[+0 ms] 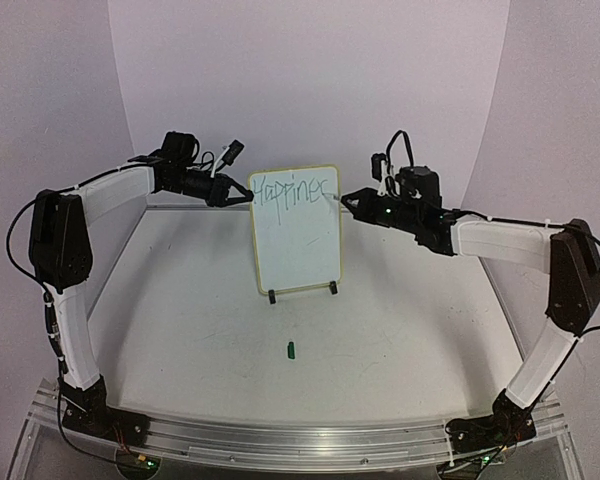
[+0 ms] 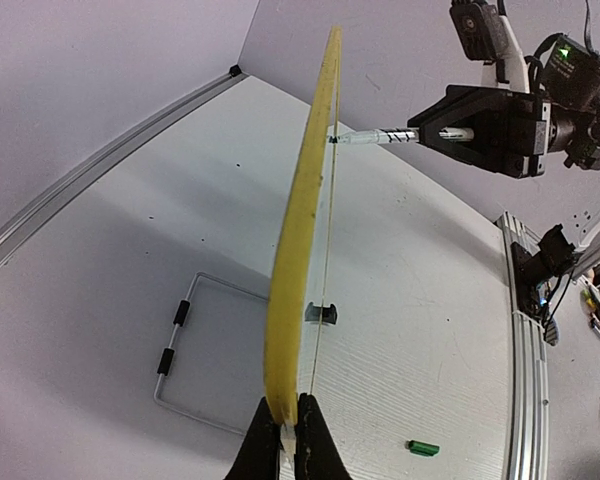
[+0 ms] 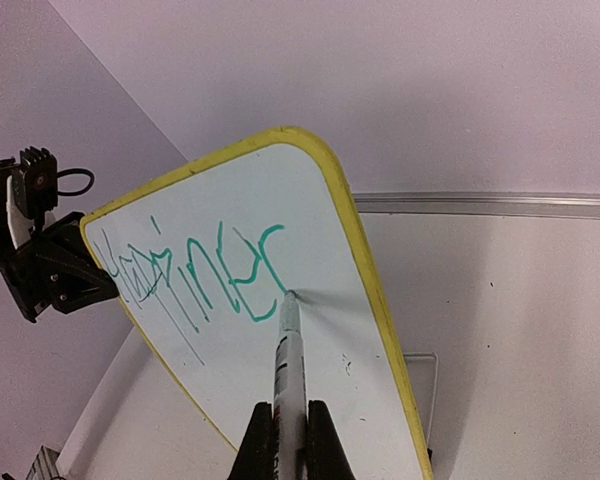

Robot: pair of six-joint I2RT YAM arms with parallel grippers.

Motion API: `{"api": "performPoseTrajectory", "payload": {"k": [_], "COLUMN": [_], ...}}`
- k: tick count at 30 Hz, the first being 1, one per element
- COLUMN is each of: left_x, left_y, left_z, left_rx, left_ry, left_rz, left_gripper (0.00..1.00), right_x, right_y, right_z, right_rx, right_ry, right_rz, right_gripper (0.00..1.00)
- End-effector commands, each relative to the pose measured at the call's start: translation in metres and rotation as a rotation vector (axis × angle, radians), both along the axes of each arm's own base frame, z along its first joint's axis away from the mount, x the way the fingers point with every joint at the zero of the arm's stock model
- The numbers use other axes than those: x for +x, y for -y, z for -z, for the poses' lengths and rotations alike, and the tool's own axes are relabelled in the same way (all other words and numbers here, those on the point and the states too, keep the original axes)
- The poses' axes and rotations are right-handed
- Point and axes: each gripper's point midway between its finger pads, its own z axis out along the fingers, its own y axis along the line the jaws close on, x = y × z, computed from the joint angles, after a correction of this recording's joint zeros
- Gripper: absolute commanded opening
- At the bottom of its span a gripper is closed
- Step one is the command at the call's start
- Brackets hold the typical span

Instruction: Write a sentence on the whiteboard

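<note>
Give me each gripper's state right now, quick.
Left gripper: closed on the whiteboard edge.
Right gripper: closed on the pen, tip touching the whiteboard.

Your white, scuffed table (image 1: 180, 340) carried a wire stand (image 2: 165, 360) on black feet near its middle, while 1 small green cap (image 1: 291, 349) lay flat on the surface, in front of the stand and apart from it.

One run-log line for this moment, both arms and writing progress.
left gripper: shut on whiteboard edge | right gripper: shut on pen, tip touching whiteboard | sentence: one green word written | cap: on table
</note>
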Motion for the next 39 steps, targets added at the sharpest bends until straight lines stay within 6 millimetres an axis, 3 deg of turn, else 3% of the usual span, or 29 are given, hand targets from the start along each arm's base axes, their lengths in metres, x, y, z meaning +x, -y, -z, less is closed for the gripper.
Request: {"api": "performPoseTrajectory", "payload": {"k": [1, 14, 22, 31, 36, 39], "left_x": [-0.003, -0.004, -0.004, -0.002, -0.003, -0.003], "left_y": [0.003, 0.003, 0.003, 0.004, 0.004, 0.004], "left_z": [0.014, 0.013, 0.012, 0.01, 0.01, 0.01], "left_rx": [0.029, 0.028, 0.028, 0.026, 0.025, 0.025], "left_ry": [-0.036, -0.034, -0.033, -0.032, -0.033, -0.032], "left_rz": [0.009, 0.008, 0.006, 0.005, 0.007, 0.006], "left_gripper": [0.0, 0.0, 0.0, 0.0, 0.0, 0.0], "right_x": [0.0, -0.007, -0.003, -0.006, -0.015, -0.014], "right_y": [0.016, 0.014, -0.003, -0.01, 0.002, 0.011], "right_z": [-0.022, 0.009, 0.009, -0.021, -0.057, -0.065], "right_rx": [0.008, -0.046, -0.03, 0.029, 0.087, 0.086], "right_ry": [0.051, -0.024, -0.03, 0.026, 0.091, 0.112], "right_rz": [0.069, 0.032, -0.031, -0.075, -0.04, 0.004], "right_gripper": [0.0, 0.0, 0.0, 0.0, 0.0, 0.0]}}
